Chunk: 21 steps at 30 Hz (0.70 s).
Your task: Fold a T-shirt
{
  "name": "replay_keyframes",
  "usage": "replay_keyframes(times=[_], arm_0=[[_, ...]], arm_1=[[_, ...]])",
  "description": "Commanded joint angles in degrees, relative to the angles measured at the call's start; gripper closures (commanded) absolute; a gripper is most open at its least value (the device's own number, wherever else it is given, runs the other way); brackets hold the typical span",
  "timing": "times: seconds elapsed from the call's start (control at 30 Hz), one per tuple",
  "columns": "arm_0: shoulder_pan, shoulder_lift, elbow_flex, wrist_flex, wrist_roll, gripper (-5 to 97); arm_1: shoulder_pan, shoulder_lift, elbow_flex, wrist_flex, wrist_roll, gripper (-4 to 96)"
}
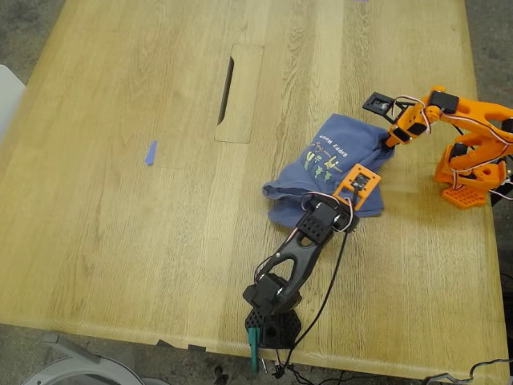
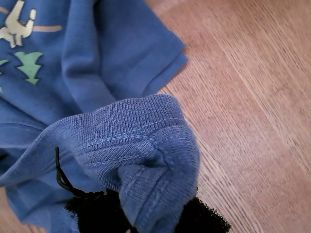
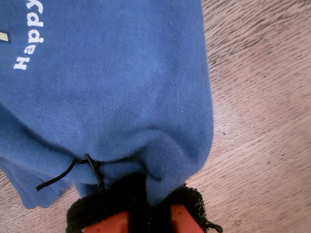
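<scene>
The wooden surface point(image 1: 120, 241) fills the exterior view, with a long slot point(image 1: 227, 90) cut into it towards the far side. The slate-blue T-shirt point(image 1: 321, 172) lies bunched on the surface towards the exterior view's right, print and small text facing up, between our two arms.

The black arm reaches in from the near edge. Our first hand point(image 1: 361, 180) sits on the near right part of the cloth in that view. Its wrist view shows it pressed together on a ribbed, stitched edge of the T-shirt point(image 2: 136, 145), lifted into a fold just over the hand point(image 2: 146, 216), with a sleeve and the green figures beyond.

The orange arm stands at the exterior view's right. Our second hand point(image 1: 390, 142) meets the far right edge of the shirt. Its wrist view shows it pinching a gathered fold of the T-shirt point(image 3: 121, 97) right at the hand point(image 3: 146, 206). We cannot tell which hem that is.

A tiny blue scrap point(image 1: 150, 152) lies well apart, towards the exterior view's left.
</scene>
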<state>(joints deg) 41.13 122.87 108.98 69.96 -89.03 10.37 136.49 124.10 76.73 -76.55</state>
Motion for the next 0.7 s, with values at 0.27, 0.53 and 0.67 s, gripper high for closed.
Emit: replay_keyframes(times=[0.27, 0.53, 0.67], arm_0=[[2.02, 4.22, 9.23, -1.41, -1.76, 92], [1.41, 11.43, 19.34, 0.70, -1.85, 87], [0.26, 12.48, 21.27, 0.44, -3.78, 69]], arm_1=[[-1.14, 14.59, 10.63, 3.78, 0.09, 91.4], [-0.09, 22.50, 16.17, 8.00, -0.09, 91.2], [-0.44, 24.35, 19.16, 6.86, 0.97, 79.7]])
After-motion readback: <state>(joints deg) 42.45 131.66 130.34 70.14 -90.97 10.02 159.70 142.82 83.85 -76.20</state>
